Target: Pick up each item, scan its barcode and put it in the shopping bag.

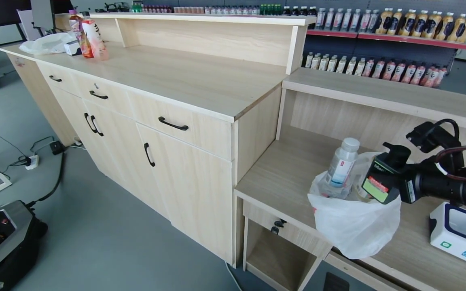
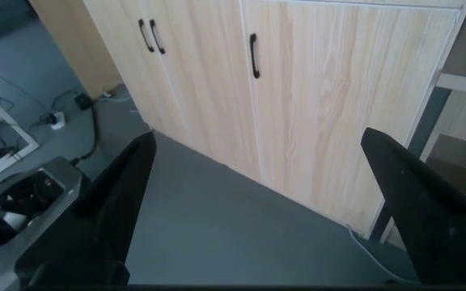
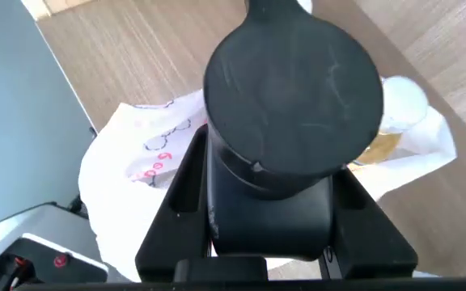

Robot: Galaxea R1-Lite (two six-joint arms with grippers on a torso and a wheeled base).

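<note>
My right gripper (image 1: 395, 178) is shut on a dark bottle (image 1: 380, 182) with a black cap and a green and red label, holding it tilted just above the mouth of the white shopping bag (image 1: 354, 226). In the right wrist view the bottle's black cap (image 3: 292, 89) sits between the fingers (image 3: 176, 234), with the bag (image 3: 136, 162) below. A clear bottle (image 1: 341, 165) with a white cap stands upright inside the bag. My left gripper (image 2: 257, 210) is open, low over the grey floor, facing the cabinet doors.
A white and blue scanner (image 1: 459, 230) sits on the low counter to the right of the bag. On the far left of the tall counter stand two drink bottles (image 1: 87, 34), a small box (image 1: 72, 47) and a plastic bag (image 1: 47, 43). Drink shelves line the back wall.
</note>
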